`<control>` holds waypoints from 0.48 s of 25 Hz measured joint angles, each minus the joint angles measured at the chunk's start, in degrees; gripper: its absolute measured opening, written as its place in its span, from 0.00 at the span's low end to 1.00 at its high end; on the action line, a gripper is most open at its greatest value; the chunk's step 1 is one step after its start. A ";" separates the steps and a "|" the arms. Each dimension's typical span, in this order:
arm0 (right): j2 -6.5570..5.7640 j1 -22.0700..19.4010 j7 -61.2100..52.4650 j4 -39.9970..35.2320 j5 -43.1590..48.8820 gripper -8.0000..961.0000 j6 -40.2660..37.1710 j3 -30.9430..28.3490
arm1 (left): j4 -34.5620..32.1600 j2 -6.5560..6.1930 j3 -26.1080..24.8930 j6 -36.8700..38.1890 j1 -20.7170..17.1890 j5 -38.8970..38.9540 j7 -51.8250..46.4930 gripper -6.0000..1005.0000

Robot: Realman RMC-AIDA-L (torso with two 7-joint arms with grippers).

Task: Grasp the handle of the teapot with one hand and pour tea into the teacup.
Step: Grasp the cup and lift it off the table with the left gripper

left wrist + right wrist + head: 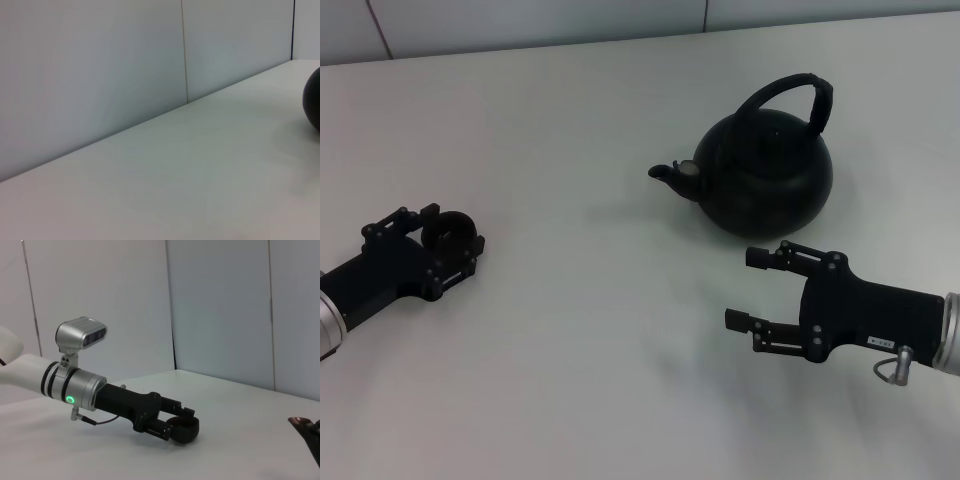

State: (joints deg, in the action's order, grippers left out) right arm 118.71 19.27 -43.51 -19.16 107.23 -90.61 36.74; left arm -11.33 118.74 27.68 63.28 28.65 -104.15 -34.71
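Nearest, just in front of the teapot (760, 170): right gripper (745, 290), low over the white table (600, 330), fingers (760, 258) spread wide and holding nothing, pointed across toward the left side rather than up at the handle (800, 95). Apparently staged there for a reach to that handle, which arches upright over the lid, tilted a little to the far right, untouched. To the left of the teapot, well apart: left gripper (455, 240), fingers (172, 427) clenched around the small teacup (448, 232), the cup resting on or just above the table; seen in the right wrist view as well, the cup (181, 429) pinched at its rim and sides. Likely held so to steady the cup for the pour, on the side the spout (670, 175) faces. Teapot itself standing upright just right of the table's centre, spout aimed toward the cup, nothing lifted yet. Grasp of the handle not yet begun; a rise and a turn of the right wrist probably needed first. Beyond the teapot, only the table's back edge and a pale wall (520, 20).
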 joint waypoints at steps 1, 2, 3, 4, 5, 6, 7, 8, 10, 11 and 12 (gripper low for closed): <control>0.01 -0.01 0.00 0.00 0.00 0.82 0.00 0.00 | -0.01 0.00 0.00 0.00 0.00 0.00 0.00 0.74; 0.02 -0.03 0.00 0.00 0.00 0.82 0.00 0.00 | -0.02 0.00 0.00 0.01 0.00 0.00 0.00 0.73; 0.02 -0.06 0.00 0.00 0.00 0.82 0.00 0.00 | -0.02 0.00 0.00 0.04 0.00 0.00 0.00 0.73; 0.02 -0.08 0.00 0.00 0.00 0.82 0.00 0.00 | -0.02 0.00 0.00 0.12 0.00 0.00 0.00 0.73; 0.02 -0.08 0.00 0.00 0.00 0.82 0.00 0.00 | -0.02 0.00 0.00 0.12 0.00 0.00 0.00 0.72; 0.03 -0.10 0.00 0.00 0.00 0.82 0.00 0.00 | -0.02 0.00 0.00 0.19 0.00 0.00 0.00 0.72; 0.03 -0.13 0.00 0.00 0.00 0.82 0.00 0.00 | -0.02 0.00 0.00 0.28 0.00 0.00 0.00 0.71; 0.03 -0.13 0.00 0.00 0.00 0.82 0.00 -0.02 | -0.01 0.00 0.00 0.40 0.00 0.00 0.00 0.71; 0.03 -0.13 0.00 0.00 0.00 0.82 0.01 -0.04 | 0.00 0.00 0.00 1.03 0.03 0.02 -0.07 0.70; 0.03 -0.11 0.00 0.00 0.00 0.82 0.04 -0.08 | -0.01 0.00 0.00 2.51 0.20 0.03 -0.42 0.70; 0.03 -0.11 0.00 0.00 0.00 0.82 0.04 -0.08 | -0.01 0.00 0.00 2.51 0.20 0.03 -0.42 0.70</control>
State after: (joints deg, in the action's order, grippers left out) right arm 118.74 19.16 -43.51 -19.16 107.23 -90.57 36.66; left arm -11.34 118.73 27.68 65.79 28.85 -104.12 -35.13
